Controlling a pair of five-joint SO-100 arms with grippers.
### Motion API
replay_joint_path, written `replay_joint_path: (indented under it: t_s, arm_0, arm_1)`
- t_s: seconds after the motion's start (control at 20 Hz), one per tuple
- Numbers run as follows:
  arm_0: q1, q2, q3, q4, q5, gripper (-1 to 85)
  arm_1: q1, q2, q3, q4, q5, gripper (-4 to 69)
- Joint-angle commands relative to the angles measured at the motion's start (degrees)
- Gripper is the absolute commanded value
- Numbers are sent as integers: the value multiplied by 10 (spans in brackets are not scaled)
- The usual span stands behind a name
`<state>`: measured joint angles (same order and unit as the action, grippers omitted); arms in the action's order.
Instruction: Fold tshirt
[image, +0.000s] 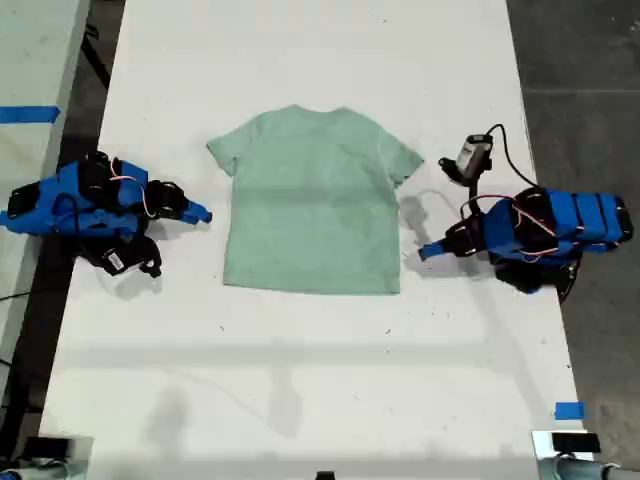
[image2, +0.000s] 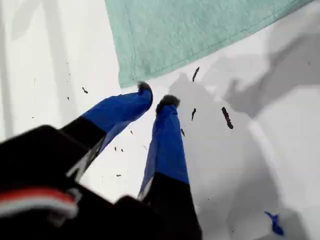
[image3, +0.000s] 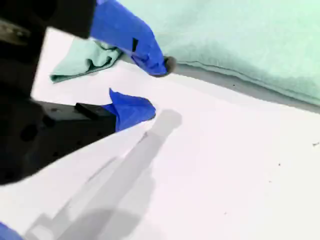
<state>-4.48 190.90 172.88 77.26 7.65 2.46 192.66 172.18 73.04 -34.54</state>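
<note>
Soft mint tshirt (image: 312, 205) lies flat; my first end effector (image2: 156, 95) and second end effector (image3: 150, 87) gape apart.

Soft matt cloth tshirt (image: 312, 205) lies on a smooth white table (image: 300, 380).

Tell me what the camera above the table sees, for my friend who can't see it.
A mint-green tshirt lies flat on a white table. A blue robot arm rests on each side, neither touching it.
</note>
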Motion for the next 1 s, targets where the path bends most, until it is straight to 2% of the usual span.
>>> replay_joint_path:
  t_s: [0.0, 0.3, 0.45, 0.5, 0.7, 0.85, 0.95]
  arm_0:
    - [47, -2, -9, -18, -55, 49]
    - [33, -2, -9, -14, -82, 31]
    - [33, -2, -9, -28, -82, 38]
    - [32, -2, -7, -29, -85, 32]
    - [24, -2, -6, 4, -133, 1]
    - [18, -2, -25, 15, -149, 1]
    - [10, -11, -48, 30, -150, 1]
  arm_1:
    - [54, 4, -5, -98, 603, 2]
    - [65, 4, -7, -110, 600, 2]
    - [61, 4, -6, -99, 540, 2]
    - [61, 4, -6, -91, 542, 2]
    - [34, 4, -14, -57, 558, 2]
    - [20, 4, -18, -69, 546, 2]
    - [20, 1, -40, -46, 528, 2]
